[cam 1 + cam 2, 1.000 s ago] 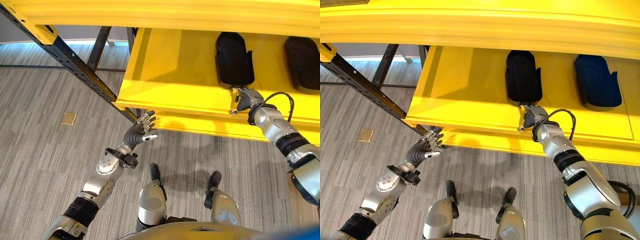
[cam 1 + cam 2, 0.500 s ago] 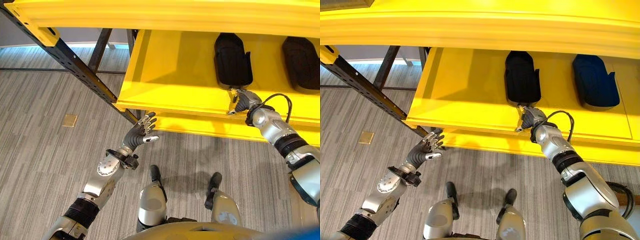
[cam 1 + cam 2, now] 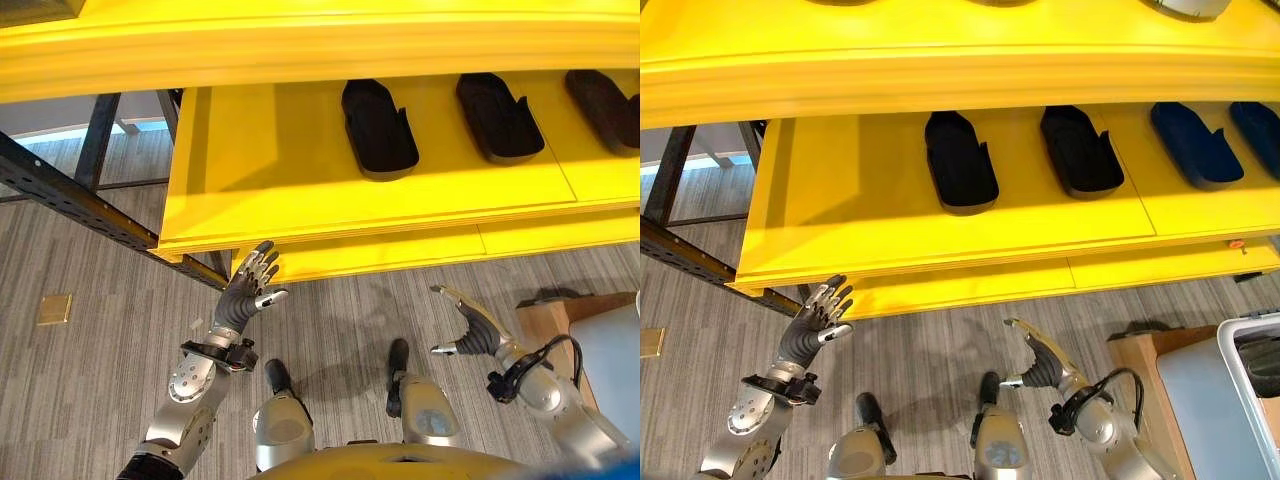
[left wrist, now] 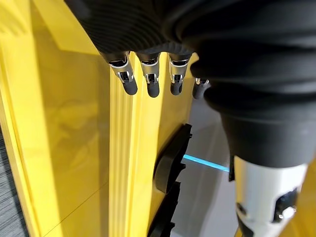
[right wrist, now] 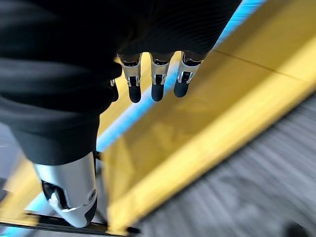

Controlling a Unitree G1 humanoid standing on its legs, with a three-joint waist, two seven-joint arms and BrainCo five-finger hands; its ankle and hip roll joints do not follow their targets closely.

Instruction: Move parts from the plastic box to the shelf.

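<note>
Grey floor lies below a yellow shelf (image 3: 300, 170); matte black oblong parts (image 3: 378, 128) lie lengthwise front-to-back. Left hand (image 3: 247, 293) and right hand (image 3: 476, 329) hang open, empty.

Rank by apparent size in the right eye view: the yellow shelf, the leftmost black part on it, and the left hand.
1. yellow shelf
2. leftmost black part
3. left hand, though it is nearer the camera, so its rank against the part is unsure.
</note>
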